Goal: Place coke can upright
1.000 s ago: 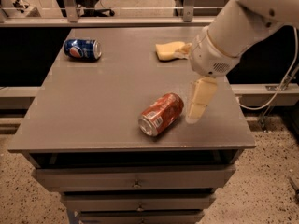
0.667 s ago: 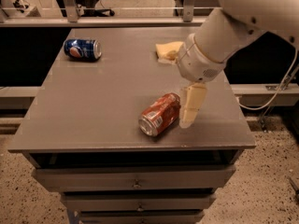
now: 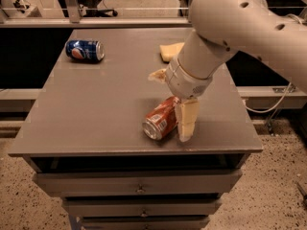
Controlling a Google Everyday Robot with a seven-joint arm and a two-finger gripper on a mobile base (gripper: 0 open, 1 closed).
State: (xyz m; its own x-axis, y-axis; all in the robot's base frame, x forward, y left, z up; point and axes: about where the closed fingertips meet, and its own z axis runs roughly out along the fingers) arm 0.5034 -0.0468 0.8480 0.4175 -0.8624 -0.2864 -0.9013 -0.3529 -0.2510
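The arm (image 3: 249, 28) is a thick, smooth, off-white tube with small dark round holes in its shell. It narrows to a paler wrist collar (image 3: 184, 80) ringed by a thin dark seam. Below it hangs the cream-coloured gripper (image 3: 185, 121), low over the front right of the worktop (image 3: 96, 109).

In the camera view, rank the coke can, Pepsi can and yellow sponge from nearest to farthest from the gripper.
1. Coke can: lying on its side right beside the gripper, near the front edge.
2. Yellow sponge: toward the back, middle.
3. Pepsi can: far back corner, farthest across.
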